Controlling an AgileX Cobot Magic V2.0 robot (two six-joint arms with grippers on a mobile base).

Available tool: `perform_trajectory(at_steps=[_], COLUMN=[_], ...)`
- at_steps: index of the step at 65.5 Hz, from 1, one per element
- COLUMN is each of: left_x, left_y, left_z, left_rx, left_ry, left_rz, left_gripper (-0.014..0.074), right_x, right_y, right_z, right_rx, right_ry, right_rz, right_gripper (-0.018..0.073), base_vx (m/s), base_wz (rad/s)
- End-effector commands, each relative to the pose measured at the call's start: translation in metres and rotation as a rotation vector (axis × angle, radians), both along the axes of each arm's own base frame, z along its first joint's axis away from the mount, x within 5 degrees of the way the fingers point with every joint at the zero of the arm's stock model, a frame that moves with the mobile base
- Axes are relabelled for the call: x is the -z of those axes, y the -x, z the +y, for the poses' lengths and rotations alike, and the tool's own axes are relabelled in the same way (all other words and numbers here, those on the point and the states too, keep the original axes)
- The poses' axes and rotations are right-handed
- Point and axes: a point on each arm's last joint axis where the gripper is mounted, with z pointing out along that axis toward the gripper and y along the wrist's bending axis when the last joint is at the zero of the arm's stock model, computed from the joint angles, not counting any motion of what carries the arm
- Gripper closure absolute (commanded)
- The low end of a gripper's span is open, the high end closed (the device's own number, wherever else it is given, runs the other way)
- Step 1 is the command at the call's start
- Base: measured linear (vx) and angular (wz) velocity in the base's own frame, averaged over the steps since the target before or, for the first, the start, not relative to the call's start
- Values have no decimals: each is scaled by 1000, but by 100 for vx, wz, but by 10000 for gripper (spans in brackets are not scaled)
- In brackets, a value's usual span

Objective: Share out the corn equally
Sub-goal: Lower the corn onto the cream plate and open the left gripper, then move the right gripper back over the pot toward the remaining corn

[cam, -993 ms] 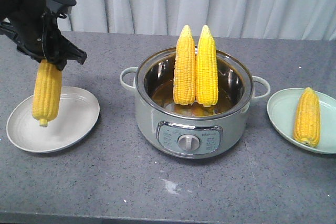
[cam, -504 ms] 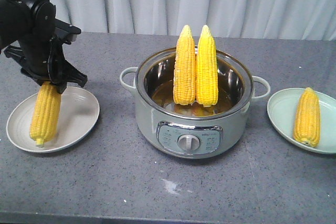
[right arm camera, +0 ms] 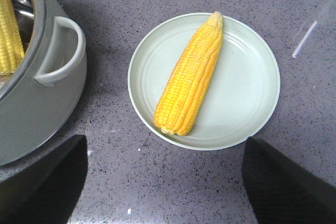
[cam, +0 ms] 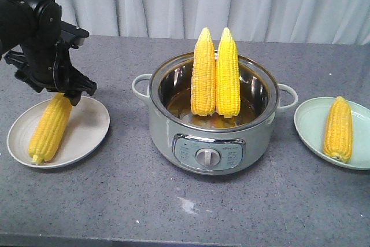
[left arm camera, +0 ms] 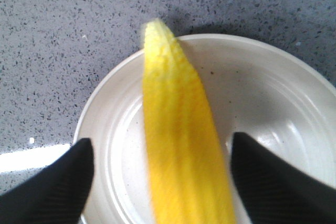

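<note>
The cob [cam: 49,128] that hung almost upright from your left gripper [cam: 68,92] half a second ago now lies slanted on the white plate [cam: 87,125]. One end sits under the gripper and the other near the plate's lower-left rim.

In the front view, the pot [cam: 167,131] stands at centre with two cobs [cam: 215,76] upright inside, side by side and leaning on the back wall. At the right edge, the green plate [cam: 312,125] holds a single cob [cam: 338,128]. A strip of grey countertop [cam: 144,201] separates each plate from the pot, and the whole foreground is bare counter.

In your left wrist view, the fingers [left arm camera: 52,182] are spread on either side of the blurred cob [left arm camera: 184,150]. White plate [left arm camera: 273,93] shows between the cob and the lower-left finger, while the other finger stands just beside it. The cob's far tip reaches the rim at the top of the frame.

In your right wrist view, the right gripper [right arm camera: 164,142] hangs wide apart with nothing in it, above the near rim of the green plate [right arm camera: 247,87]. That plate's cob [right arm camera: 191,77] lies diagonally, tip toward the upper right. The pot's handle [right arm camera: 63,51] is near the plate at the left, not touching it.
</note>
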Motion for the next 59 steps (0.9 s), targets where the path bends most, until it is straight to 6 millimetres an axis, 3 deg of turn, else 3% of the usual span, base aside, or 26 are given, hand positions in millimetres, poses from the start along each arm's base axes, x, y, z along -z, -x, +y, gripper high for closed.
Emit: perform_trajectory(at_steps=[1, 13, 24, 43, 59], left_x=[-29, -41, -76, -151, -190], left_y=[7, 9, 24, 71, 109], left_z=[5, 5, 5, 9, 18], left_rx=[-19, -19, -13, -5, 2], left_ry=[7, 25, 95, 237, 266], left_rz=[-77, -139, -263, -510, -628], left_gripper=[-60, -63, -45, -24, -10], right_x=[-13, -13, -13, -13, -13], right_y=[1, 1, 1, 1, 1], right_z=[0, 0, 0, 0, 0], right_rx=[3, 3, 3, 3, 3], right_ry=[15, 15, 15, 15, 15], right_rz=[-89, -89, -89, -89, -89], right_gripper=[-20, -20, -20, -20, -20], base_vx=[0, 0, 0, 0, 0], base_wz=[0, 0, 0, 0, 0])
